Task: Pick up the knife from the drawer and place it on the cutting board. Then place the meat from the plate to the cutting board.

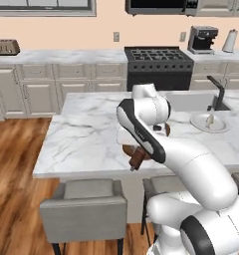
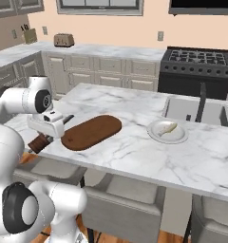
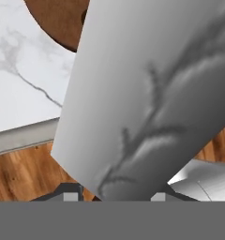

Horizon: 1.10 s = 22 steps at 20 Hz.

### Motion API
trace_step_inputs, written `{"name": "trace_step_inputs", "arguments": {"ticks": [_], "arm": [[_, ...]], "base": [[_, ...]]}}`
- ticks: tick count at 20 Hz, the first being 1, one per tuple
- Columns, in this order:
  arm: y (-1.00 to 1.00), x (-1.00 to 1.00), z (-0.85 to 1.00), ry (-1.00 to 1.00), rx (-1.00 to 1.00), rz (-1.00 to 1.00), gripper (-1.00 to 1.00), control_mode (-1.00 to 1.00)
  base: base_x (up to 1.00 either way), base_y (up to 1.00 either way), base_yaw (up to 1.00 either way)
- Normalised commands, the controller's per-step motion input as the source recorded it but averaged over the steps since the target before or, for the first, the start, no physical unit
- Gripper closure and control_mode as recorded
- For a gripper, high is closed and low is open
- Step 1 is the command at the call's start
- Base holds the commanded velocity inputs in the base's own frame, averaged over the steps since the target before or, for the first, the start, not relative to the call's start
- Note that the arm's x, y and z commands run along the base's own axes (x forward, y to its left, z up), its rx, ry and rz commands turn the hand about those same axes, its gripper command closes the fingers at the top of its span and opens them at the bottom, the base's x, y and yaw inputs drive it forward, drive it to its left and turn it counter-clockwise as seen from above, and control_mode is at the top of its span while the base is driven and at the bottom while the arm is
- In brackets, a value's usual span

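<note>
— Brown wood on the white stone, what is that?

— That is the cutting board [image 2: 92, 132]. It lies flat on the marble counter [image 2: 135, 156], near the left end and close to the near edge. Nothing lies on it.

— Where is the knife [image 2: 40, 141]?

— It is in the robot's pincer [image 2: 48, 135], just left of the board, right at the near left edge of the counter. The red-brown handle sticks out and down from the hand, over the wooden floor [image 1: 12, 169]. In the left base view you see the handle [image 1: 137, 159] under the bent white arm.

— Is the pincer wide?

— No, it is narrow. It is holding the knife. In the hand view a big flat grey piece [image 3: 147, 93] sits right in front of the camera, between the dark tips.

— And the meat [image 2: 168, 128]?

— It lies on the plate [image 2: 156, 136], pale and long. The plate stands on the counter to the right of the board, well apart from it, just in front of the sink [image 2: 175, 110].

— What is behind?

— A black stove [image 2: 195, 66] at the far wall, and a toaster [image 2: 63, 40] far left.
</note>
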Motion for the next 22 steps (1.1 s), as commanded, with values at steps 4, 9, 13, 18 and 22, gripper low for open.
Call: {"name": "trace_step_inputs", "arguments": {"ticks": [4,9,13,18,22], "arm": [[0.00,0.00,0.00,0.00,0.00,0.00,1.00,1.00],[0.00,0.00,0.00,0.00,0.00,0.00,1.00,1.00],[-0.03,0.50,0.04,0.12,0.01,-0.11,1.00,-1.00],[-0.23,1.00,0.05,0.25,0.07,-0.22,1.00,-1.00],[-0.37,1.00,0.02,0.26,0.09,-0.03,1.00,-1.00]], "base": [[0.63,-0.42,0.25],[0.92,-0.22,-0.05],[0.50,-0.04,-0.06],[0.00,0.00,0.00],[0.00,0.00,0.00]]}}
